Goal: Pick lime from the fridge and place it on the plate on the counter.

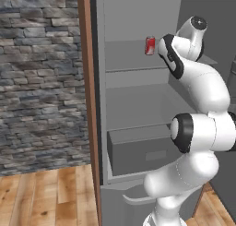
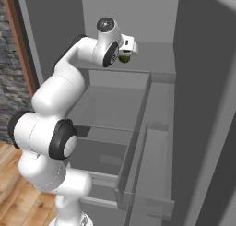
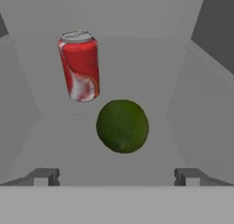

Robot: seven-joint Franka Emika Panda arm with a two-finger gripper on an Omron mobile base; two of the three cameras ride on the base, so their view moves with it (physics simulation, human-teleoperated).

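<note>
Lime [image 3: 122,125]: sits on an upper fridge [image 1: 138,105] shelf, centred ahead of the gripper [image 3: 117,176].
Gripper: fingers spread wide, nothing between them, tips short of the fruit.
Can [image 3: 80,66]: red, upright, just beside the lime on the hand view's left and further back.
Risk: a round fruit may roll off toward the back wall if one finger reaches it first; a drift toward the can could tip it.
Room: open shelf on the side away from the can; side walls and shelf edge hem the wrist.
Plate: not reached yet.
</note>
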